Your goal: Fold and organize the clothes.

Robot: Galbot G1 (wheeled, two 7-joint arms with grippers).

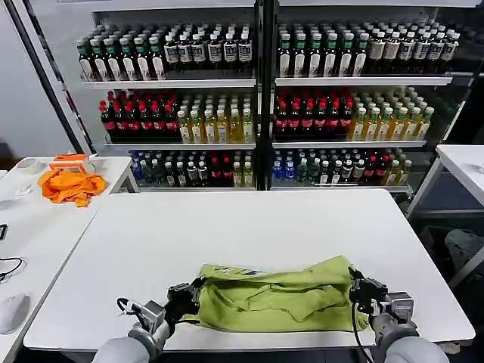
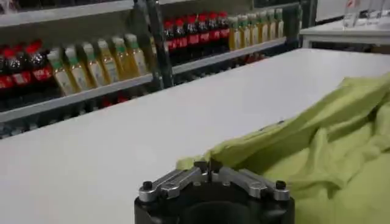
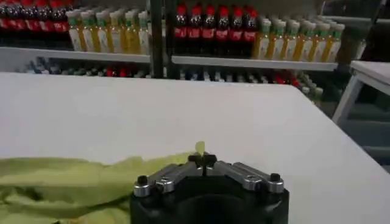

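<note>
Presently, one lime yellow-green T-shirt (image 1: pixel 280 296) lies bunched in a wide, low heap on the near part of the white table (image 1: pixel 249 227), close to the front edge and a little toward the robot's right of centre. A strip of white-and-black print shows on its upper left fold in the head view. The left gripper (image 1: pixel 186 295) is at the shirt's left end, low over the table; in the left wrist view its fingertips (image 2: pixel 207 167) meet with no gap, and a corner of the green cloth (image 2: pixel 304 146) sits directly at them, so the fingers are closed on the fabric's edge. The right gripper (image 1: pixel 361 290) is at the shirt's right end, likewise low by the table's front edge; in the right wrist view its fingertips (image 3: pixel 203 161) are pressed together with a small tip of green cloth (image 3: pixel 85 173) standing up between them, gripping that corner. The fabric between the two grippers is slack and creased, its upper edge folded over itself. To the robot's left, on a separate side table (image 1: pixel 45 227), an orange cloth (image 1: pixel 70 185) lies crumpled, well apart from the shirt. Behind the table stand shelves (image 1: pixel 257 82) stocked with rows of bottles. Another white table (image 1: pixel 465 162) stands at the robot's right.
</note>
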